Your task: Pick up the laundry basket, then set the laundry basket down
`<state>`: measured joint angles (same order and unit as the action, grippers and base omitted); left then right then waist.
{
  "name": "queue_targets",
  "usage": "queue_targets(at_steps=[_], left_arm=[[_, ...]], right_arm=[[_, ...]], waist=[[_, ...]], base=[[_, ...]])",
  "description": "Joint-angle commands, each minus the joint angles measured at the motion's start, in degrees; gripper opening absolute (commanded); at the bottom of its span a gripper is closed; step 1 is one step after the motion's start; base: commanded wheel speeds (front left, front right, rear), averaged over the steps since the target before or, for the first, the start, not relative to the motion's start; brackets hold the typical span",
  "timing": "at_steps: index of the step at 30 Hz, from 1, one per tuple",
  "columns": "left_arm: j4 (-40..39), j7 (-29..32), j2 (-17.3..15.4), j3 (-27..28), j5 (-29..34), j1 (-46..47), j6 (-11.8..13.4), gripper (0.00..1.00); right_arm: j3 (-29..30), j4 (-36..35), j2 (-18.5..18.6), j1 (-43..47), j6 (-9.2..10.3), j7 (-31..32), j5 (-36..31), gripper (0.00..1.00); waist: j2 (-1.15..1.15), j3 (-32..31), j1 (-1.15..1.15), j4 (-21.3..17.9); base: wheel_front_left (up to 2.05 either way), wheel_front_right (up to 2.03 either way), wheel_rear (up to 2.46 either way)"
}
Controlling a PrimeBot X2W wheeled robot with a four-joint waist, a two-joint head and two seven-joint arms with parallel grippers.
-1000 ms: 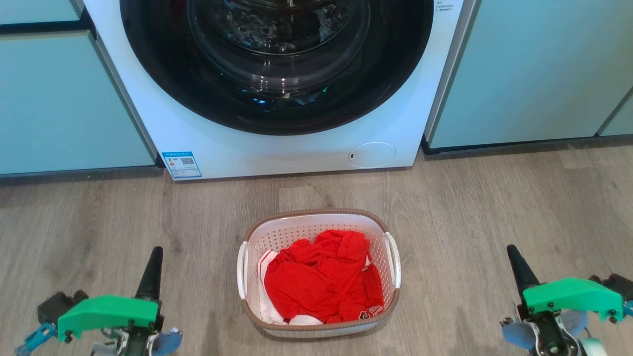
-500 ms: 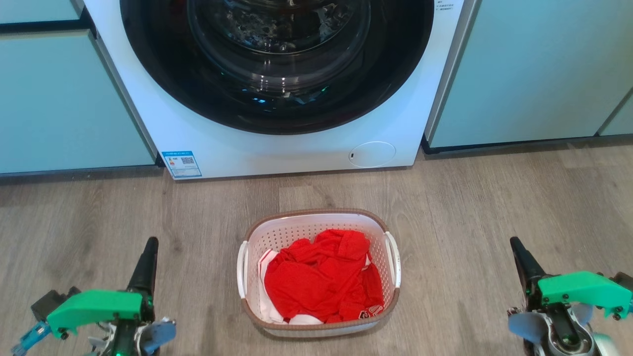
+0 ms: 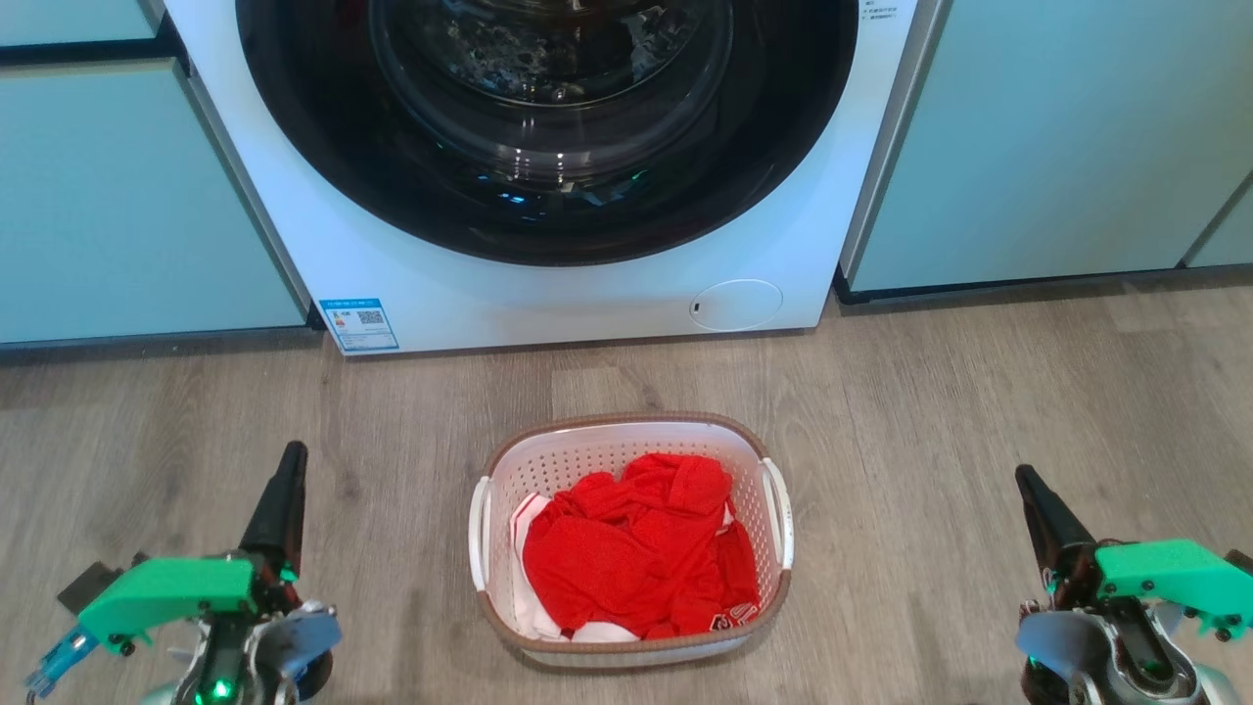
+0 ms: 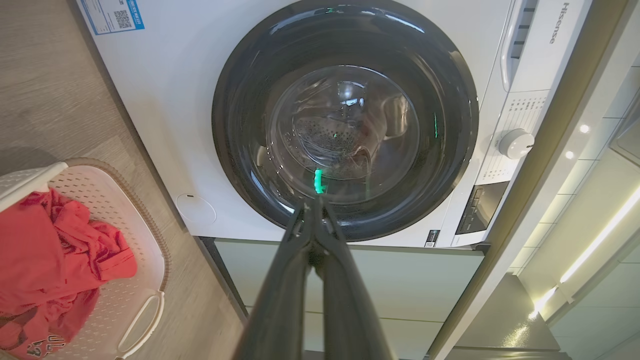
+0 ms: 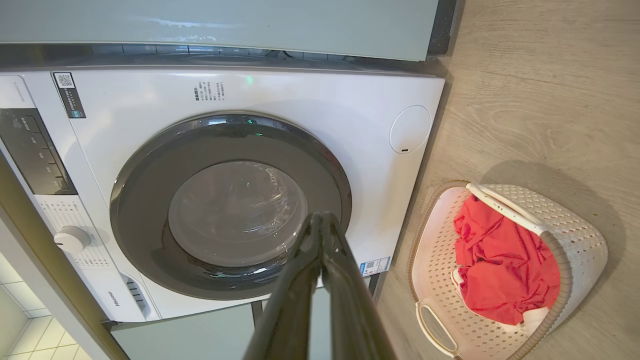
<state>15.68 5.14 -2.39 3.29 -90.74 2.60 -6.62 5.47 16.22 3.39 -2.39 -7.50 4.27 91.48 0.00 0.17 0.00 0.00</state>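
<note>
Your left tool (image 4: 316,202) is clenched: its two dark fingers meet at the tips with nothing between them, and it points level over the floor (image 3: 940,421) toward the washing machine (image 3: 587,294). Your right tool (image 5: 320,217) is clenched and empty as well, pointing the same way. Ahead of the left tool's tips the maker's name Hisense (image 4: 559,22) reads plainly on the drawer front, above a white dial (image 4: 515,143) and a dark control panel. Low on the machine's front, on the left tool's side, sits a blue label (image 3: 359,325) with a QR code; its small print is too fine to read. Ahead of the right tool there is a QR sticker (image 5: 65,80) by the panel and a block of small grey lettering (image 5: 207,91), also unreadable. The round dark door (image 3: 548,127) is closed, and a round flap (image 3: 736,305) lies low on the right tool's side. Pale green cabinets (image 3: 1028,147) flank the machine. The laundry basket (image 3: 578,465) stands on the floor between your two tools, well apart from each and short of the machine, its white handles (image 3: 479,534) facing the tools. It holds crumpled red clothes (image 3: 636,548) with some dark print you cannot read whole, and a white cloth (image 3: 529,519) showing beneath them on the left tool's side.
</note>
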Motion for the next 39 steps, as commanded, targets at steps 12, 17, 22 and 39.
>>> queue_targets(at_steps=[12,17,22,39], left_arm=[[-1.6,0.9,-0.9,2.7,-1.9,3.5,-0.9,0.0],[-1.6,0.9,-0.9,2.7,-1.9,3.5,-0.9,0.0],[-1.6,1.0,-0.9,2.7,-1.8,3.5,-0.9,0.0],[-1.6,1.0,-0.8,2.9,-1.7,3.6,-0.9,0.0]], right_arm=[[-0.5,-2.3,0.6,-3.7,0.01,1.0,2.0,0.0],[-0.4,-2.3,0.5,-3.7,0.01,1.0,1.9,0.0],[-0.3,-2.3,0.5,-3.7,0.01,1.1,1.8,0.0],[0.0,-2.3,0.3,-3.7,0.01,1.3,1.6,0.0]], waist=[[0.0,0.0,0.0,0.0],[0.0,0.0,0.0,0.0],[0.0,0.0,0.0,0.0],[0.0,0.0,0.0,0.0]], base=[[0.0,0.0,0.0],[0.0,0.0,0.0],[0.0,0.0,0.0],[0.0,0.0,0.0]])
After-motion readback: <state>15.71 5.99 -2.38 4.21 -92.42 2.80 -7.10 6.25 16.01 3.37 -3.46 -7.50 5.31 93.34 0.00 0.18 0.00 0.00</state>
